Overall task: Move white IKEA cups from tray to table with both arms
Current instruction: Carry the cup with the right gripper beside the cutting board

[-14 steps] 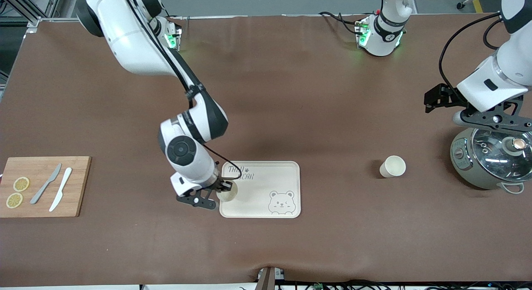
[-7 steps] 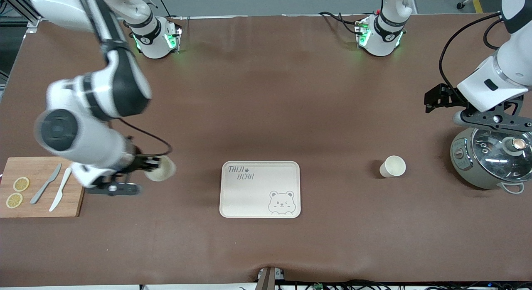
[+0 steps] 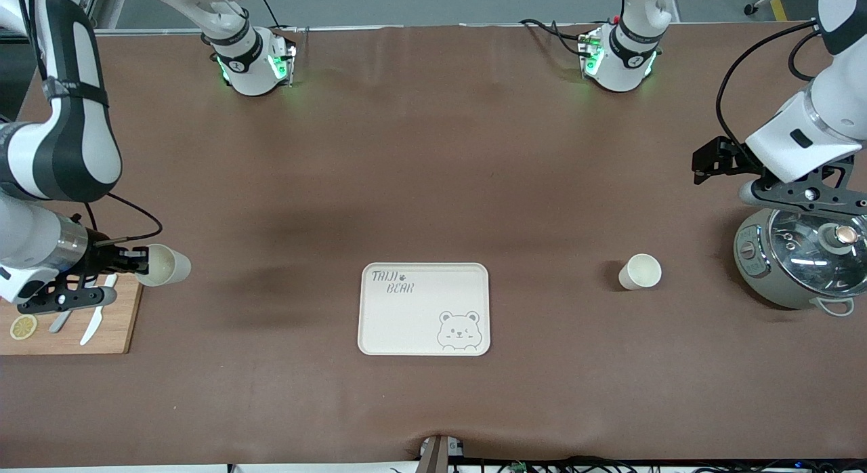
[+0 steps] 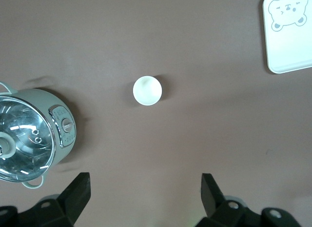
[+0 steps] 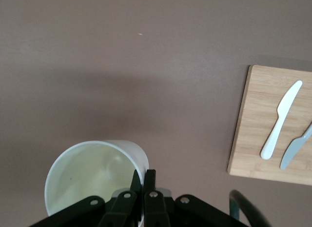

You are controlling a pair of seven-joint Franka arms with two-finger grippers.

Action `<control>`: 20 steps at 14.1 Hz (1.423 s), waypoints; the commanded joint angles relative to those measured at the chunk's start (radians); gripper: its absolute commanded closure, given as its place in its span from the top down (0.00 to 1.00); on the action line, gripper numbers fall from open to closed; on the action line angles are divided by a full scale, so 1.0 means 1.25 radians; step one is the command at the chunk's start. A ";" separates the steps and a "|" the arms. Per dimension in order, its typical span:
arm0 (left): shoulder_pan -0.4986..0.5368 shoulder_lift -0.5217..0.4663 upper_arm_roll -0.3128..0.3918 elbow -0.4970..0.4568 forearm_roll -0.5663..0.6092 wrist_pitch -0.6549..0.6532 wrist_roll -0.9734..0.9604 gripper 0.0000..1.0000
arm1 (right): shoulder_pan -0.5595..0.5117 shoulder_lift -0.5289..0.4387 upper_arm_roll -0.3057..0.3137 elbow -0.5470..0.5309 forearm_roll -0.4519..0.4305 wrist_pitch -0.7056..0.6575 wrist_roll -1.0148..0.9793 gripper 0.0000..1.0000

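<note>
The two black fingers (image 5: 145,180) of the right gripper (image 3: 139,261) are pinched on the rim of a small off-white round tumbler cup (image 3: 162,265), one finger inside the wall and one outside. The right arm reaches from its base out to its own end of the table and bends back down, so the gripper hangs in the air with the held cup about upright, over the edge of the wooden cutting board (image 3: 118,324) and the bare brown table (image 3: 433,154) beside it.

The left gripper (image 4: 146,197) hovers over the grey cooker with a glass lid (image 3: 799,259) at the left arm's end of the table, its fingers spread wide apart and touching nothing. The second off-white tumbler cup (image 3: 640,271) stands upright on the table between the cooker and the cream rectangular bear-print tray (image 3: 423,309).

The right wrist view shows the held cup's empty inside (image 5: 92,175), plus a white plastic knife (image 5: 280,119) and a grey knife (image 5: 297,146) on the board. The front view alone shows a lemon slice (image 3: 22,326) on the board.
</note>
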 commanded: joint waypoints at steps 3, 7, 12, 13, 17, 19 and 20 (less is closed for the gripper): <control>0.001 -0.007 0.000 -0.001 -0.003 0.003 -0.005 1.00 | -0.009 -0.023 0.017 -0.136 0.073 0.152 -0.012 0.00; 0.000 -0.004 -0.001 -0.001 -0.003 0.006 -0.007 1.00 | -0.004 0.024 0.018 -0.159 0.078 0.234 -0.012 0.00; 0.001 0.000 -0.001 -0.001 -0.001 0.011 -0.007 1.00 | 0.001 0.051 0.021 -0.200 0.096 0.325 -0.011 0.00; 0.001 0.000 -0.001 -0.001 -0.001 0.014 -0.007 1.00 | 0.002 0.055 0.021 -0.212 0.111 0.343 -0.011 0.00; 0.001 0.000 -0.001 -0.001 -0.001 0.016 -0.007 1.00 | 0.015 0.073 0.021 -0.231 0.113 0.400 -0.011 0.00; 0.001 0.000 -0.001 -0.001 -0.003 0.016 -0.007 1.00 | 0.017 0.085 0.022 -0.233 0.114 0.418 -0.011 0.00; 0.001 0.000 -0.001 -0.001 -0.003 0.016 -0.007 1.00 | 0.020 0.088 0.022 -0.238 0.114 0.427 -0.011 0.00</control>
